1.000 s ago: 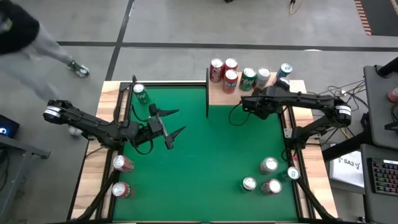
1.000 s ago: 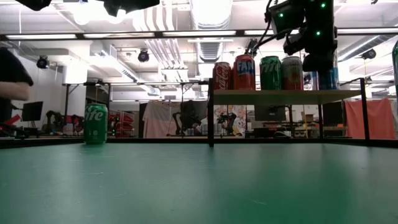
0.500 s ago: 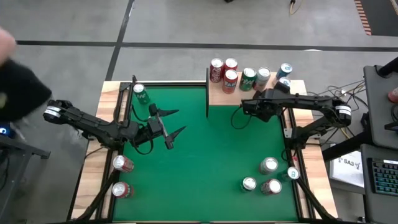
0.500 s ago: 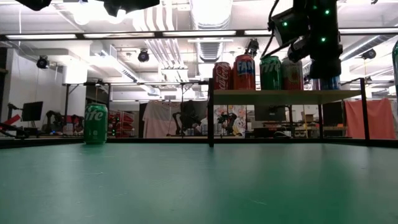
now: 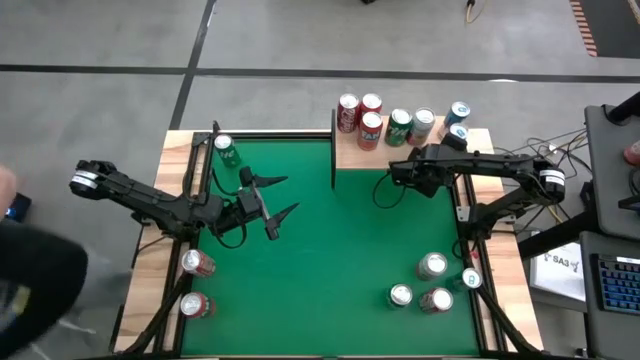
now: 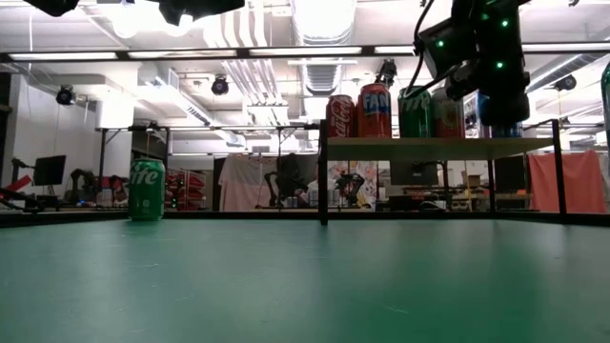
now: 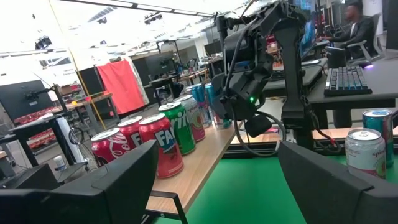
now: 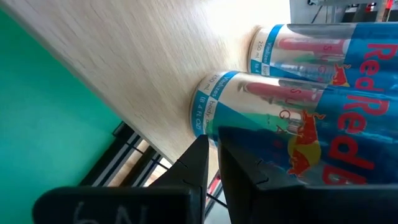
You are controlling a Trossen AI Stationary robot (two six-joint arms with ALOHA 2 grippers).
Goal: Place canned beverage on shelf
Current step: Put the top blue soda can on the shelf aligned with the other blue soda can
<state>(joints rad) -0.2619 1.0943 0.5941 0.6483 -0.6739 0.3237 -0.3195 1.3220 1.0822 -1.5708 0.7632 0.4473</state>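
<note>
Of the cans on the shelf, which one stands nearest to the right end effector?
The slim blue Red Bull can at the shelf's right end; the right end effector is beside it, while the red and green cans stand further left.

Shelf [image 5: 350, 152]: small light-wood board on thin black posts, at the table's far edge.
Cans on shelf: two red colas [image 5: 348, 112], Fanta [image 5: 370, 130], Sprite [image 5: 400, 126], silver can [image 5: 423, 124], two blue-silver Red Bulls [image 8: 261, 112]; all upright, clustered closely.
</note>
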